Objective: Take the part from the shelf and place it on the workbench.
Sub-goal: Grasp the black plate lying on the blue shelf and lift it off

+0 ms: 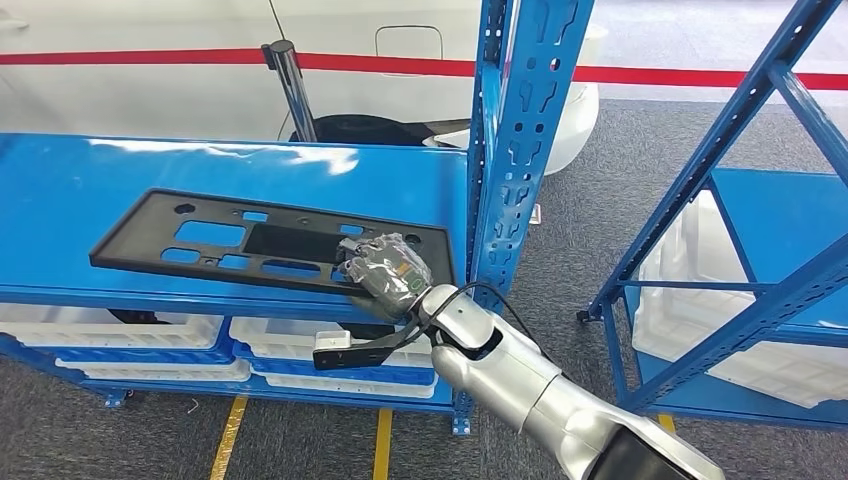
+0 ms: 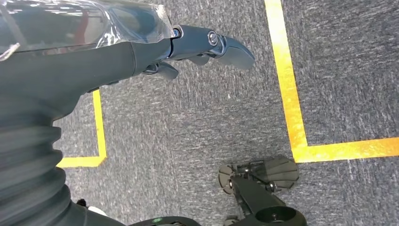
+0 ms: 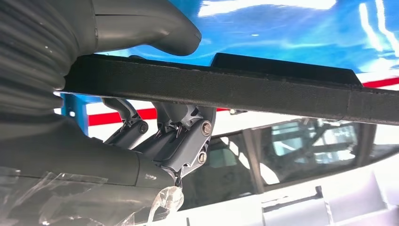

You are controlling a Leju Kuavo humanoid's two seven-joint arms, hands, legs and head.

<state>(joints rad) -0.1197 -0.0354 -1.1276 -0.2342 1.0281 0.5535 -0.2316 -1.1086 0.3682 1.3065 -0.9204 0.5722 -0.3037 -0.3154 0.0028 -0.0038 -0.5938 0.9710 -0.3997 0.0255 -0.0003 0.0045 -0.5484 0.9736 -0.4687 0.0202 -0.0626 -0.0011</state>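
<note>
Part (image 1: pixel 270 243), a flat black panel with cutouts, is held above the blue shelf (image 1: pixel 80 190), long axis running along the shelf's front edge, near end by the blue upright post (image 1: pixel 510 140). Right hand (image 1: pixel 388 272) grips that near end at the front edge, thumb (image 3: pixel 155 28) one side, fingers (image 3: pixel 181 136) the other. Left hand (image 2: pixel 207 44) hangs over the grey floor, fingers apart, holding nothing. Below, white bins (image 1: pixel 300 345) on the lower shelf; contents can't be told. Beyond, a white car (image 1: pixel 150 80).
</note>
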